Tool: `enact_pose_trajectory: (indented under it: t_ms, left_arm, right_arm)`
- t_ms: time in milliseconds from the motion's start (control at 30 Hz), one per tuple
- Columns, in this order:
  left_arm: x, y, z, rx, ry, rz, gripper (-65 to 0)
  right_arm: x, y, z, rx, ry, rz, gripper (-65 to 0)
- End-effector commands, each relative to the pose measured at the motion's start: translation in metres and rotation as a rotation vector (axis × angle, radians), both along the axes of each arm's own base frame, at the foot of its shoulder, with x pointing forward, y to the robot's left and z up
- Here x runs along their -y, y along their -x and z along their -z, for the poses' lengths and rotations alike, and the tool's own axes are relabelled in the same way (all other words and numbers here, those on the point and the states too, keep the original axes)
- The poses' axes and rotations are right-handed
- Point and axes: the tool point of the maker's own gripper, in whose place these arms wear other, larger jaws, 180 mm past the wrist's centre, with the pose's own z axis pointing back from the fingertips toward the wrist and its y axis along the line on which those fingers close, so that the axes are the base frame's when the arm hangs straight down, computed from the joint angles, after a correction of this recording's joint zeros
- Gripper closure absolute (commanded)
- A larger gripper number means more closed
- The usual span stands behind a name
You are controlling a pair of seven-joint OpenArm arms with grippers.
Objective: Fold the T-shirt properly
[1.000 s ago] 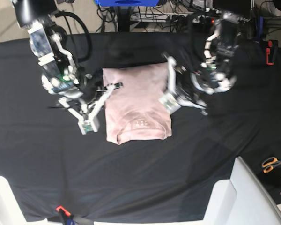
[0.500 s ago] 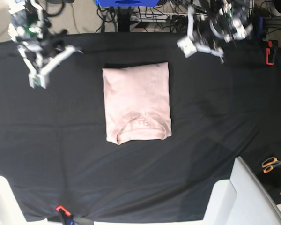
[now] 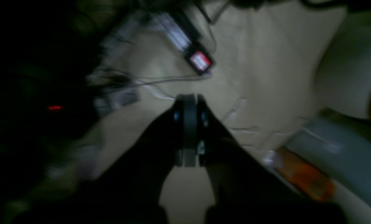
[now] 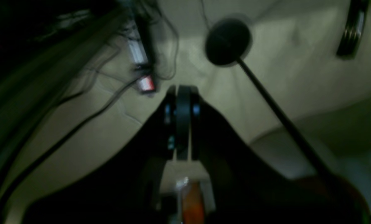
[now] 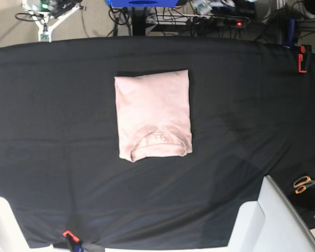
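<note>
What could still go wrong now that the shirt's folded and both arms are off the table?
1. The T-shirt sits a little askew with the collar end bulging, so the fold may loosen if bumped.
2. The right gripper hangs shut near cables past the tablecloth; a return move could snag them.
3. Orange-handled scissors lie at the edge, where an arm sweep might catch them.

Sharp, evenly lit base view; dim, motion-blurred wrist views.
</note>
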Motion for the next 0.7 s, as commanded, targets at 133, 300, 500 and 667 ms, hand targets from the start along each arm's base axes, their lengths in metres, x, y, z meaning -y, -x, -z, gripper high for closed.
enact_pose_trajectory:
  t_ms: [133,300,500,667]
  left_arm:
    - [-0.012,0.019,0.06,-0.031,-0.054,-0.098,0.0]
    - [-0.024,0.011,0.096,-0.07,-0.09,-0.263,0.0]
    - [-0.01,-0.031,0.099,0.016,-0.041,-0.343,0.0]
    - [0.001,-0.043,0.1,0.018,-0.033,-0.315,0.0]
  right_arm:
    - [-0.004,0.049,0.064,-0.151,0.028,-0.137,0.0]
    - [-0.013,0.08,0.097,-0.202,0.062,-0.32,0.0]
    - [-0.028,0.04,0.101,0.076,0.068,-0.382,0.0]
    - [-0.015,0.048,0.101,0.057,0.102,-0.172,0.0]
